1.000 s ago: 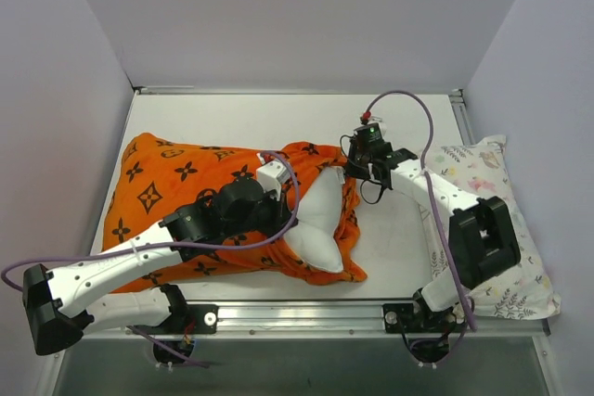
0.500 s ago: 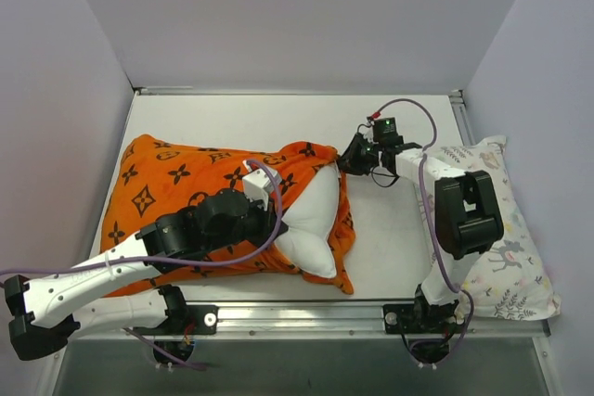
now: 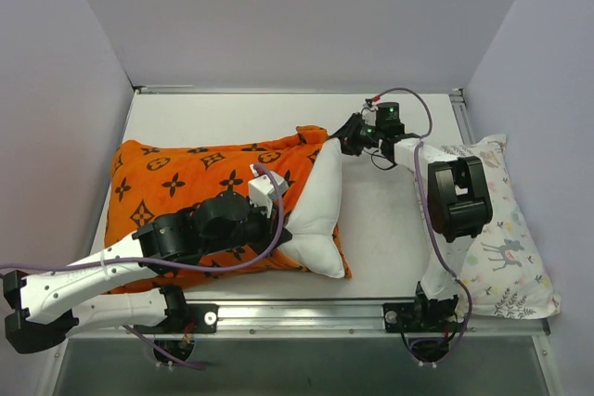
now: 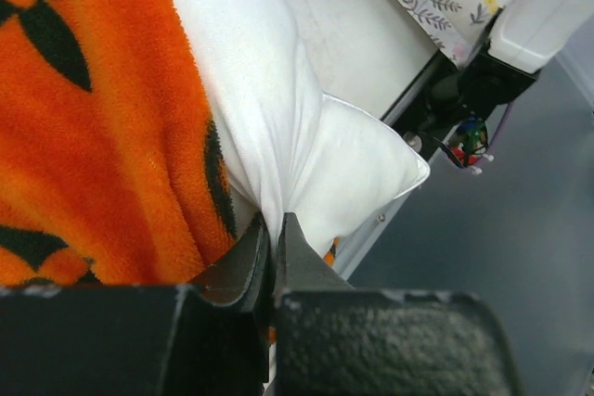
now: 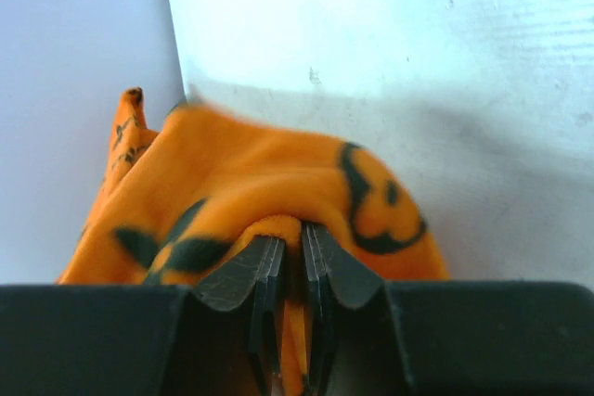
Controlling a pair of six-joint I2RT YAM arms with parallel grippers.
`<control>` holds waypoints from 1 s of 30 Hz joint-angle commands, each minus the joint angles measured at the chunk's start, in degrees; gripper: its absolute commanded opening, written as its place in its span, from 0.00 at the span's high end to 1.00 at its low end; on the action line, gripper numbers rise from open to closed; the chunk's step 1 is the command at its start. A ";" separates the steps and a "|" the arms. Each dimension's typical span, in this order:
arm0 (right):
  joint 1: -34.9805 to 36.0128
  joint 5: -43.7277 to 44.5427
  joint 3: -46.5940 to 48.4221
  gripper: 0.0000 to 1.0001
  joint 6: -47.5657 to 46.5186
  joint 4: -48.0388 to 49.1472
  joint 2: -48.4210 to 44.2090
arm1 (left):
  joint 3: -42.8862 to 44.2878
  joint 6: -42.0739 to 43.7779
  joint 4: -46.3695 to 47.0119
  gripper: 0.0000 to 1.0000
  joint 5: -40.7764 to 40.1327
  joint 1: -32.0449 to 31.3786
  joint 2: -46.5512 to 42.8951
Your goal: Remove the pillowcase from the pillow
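The orange pillowcase (image 3: 195, 178) with black motifs lies across the table's left half, its open end toward the right. The white pillow (image 3: 316, 215) sticks out of that open end. My left gripper (image 3: 277, 220) is shut on a pinch of the white pillow (image 4: 306, 150), with orange fabric (image 4: 83, 136) beside it. My right gripper (image 3: 345, 139) is shut on the pillowcase's far right corner (image 5: 278, 197) near the back of the table; the orange cloth bunches between its fingers.
A floral and animal-print pillow (image 3: 497, 229) lies along the right edge, partly under the right arm. The metal rail (image 3: 306, 312) runs along the near edge. Walls enclose the back and sides. Bare table (image 3: 390, 229) shows between the two pillows.
My right gripper has pulled the pillowcase corner back and slightly to the left. My left gripper has drawn the pillow toward the near edge. More white pillow shows, and the case has flattened out to the left.
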 commanded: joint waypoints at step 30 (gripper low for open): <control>-3.95 16.78 -9.56 0.10 -9.72 -22.87 -32.83 | -0.82 -6.01 27.28 1.00 -5.07 7.02 16.68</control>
